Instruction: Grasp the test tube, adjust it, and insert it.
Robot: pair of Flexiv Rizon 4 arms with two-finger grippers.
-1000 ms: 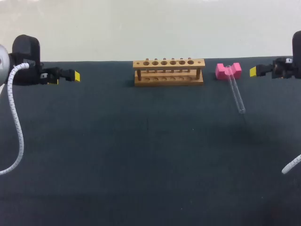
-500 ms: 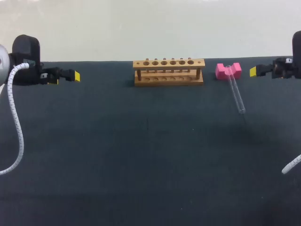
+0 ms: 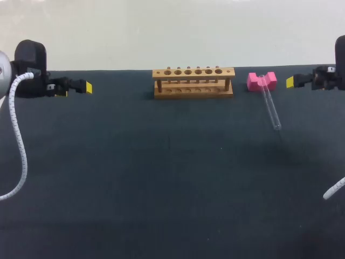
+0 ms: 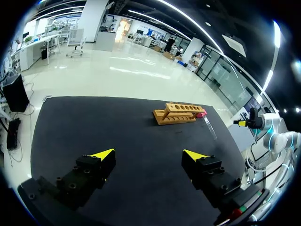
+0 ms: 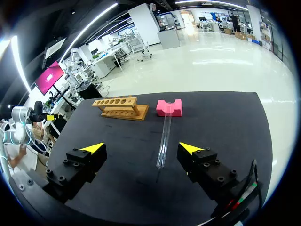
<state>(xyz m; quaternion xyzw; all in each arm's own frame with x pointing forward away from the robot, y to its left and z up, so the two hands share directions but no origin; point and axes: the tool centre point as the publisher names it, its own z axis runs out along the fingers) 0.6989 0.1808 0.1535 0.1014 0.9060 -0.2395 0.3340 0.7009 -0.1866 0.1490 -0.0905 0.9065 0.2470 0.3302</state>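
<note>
A clear glass test tube (image 3: 270, 106) lies slanted on the dark table, its upper end resting in the notch of a pink block (image 3: 262, 81). The same test tube (image 5: 164, 133) shows ahead of my right gripper (image 5: 144, 147), which is open with nothing between its fingers. A wooden rack (image 3: 193, 82) with a row of holes stands at the back middle; the rack (image 4: 178, 113) lies far ahead of my left gripper (image 4: 148, 153), also open and holding nothing. In the head view my left gripper (image 3: 84, 87) hangs at the far left and my right gripper (image 3: 291, 82) at the far right, just right of the pink block.
The pink block (image 5: 169, 107) sits right beside the rack (image 5: 119, 108). A white cable (image 3: 18, 145) hangs down from my left arm over the table's left side. The dark table (image 3: 161, 183) stretches wide toward the front edge.
</note>
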